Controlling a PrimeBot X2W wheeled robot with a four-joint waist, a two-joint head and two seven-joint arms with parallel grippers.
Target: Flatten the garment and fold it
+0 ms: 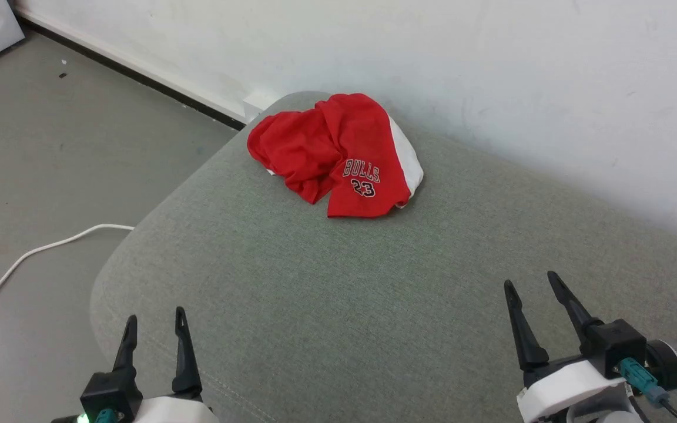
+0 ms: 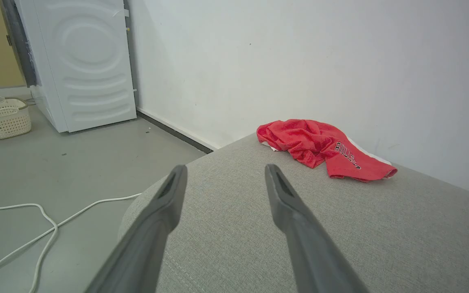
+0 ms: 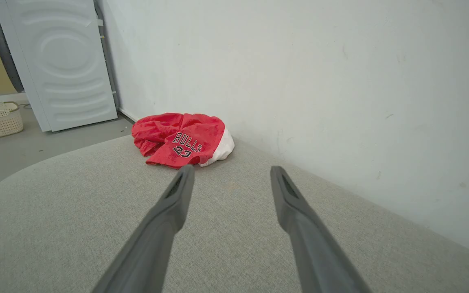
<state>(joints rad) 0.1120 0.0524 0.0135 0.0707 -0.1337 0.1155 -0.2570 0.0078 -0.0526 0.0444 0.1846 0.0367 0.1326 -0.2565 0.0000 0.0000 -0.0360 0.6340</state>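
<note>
On the far corner of the grey cushion, near the wall, bunched garment, probably doubled over itself; left claw and right claw released, well apart from it; flattening unstarted: reach forward, pinch an edge, spread.

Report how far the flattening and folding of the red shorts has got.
Done: nothing; the shorts lie crumpled at the far end of the grey cushion, by the wall. In hand: nothing; the left hand and right hand are open, empty, well short of them. Remaining: grasp, spread flat, fold.
</note>
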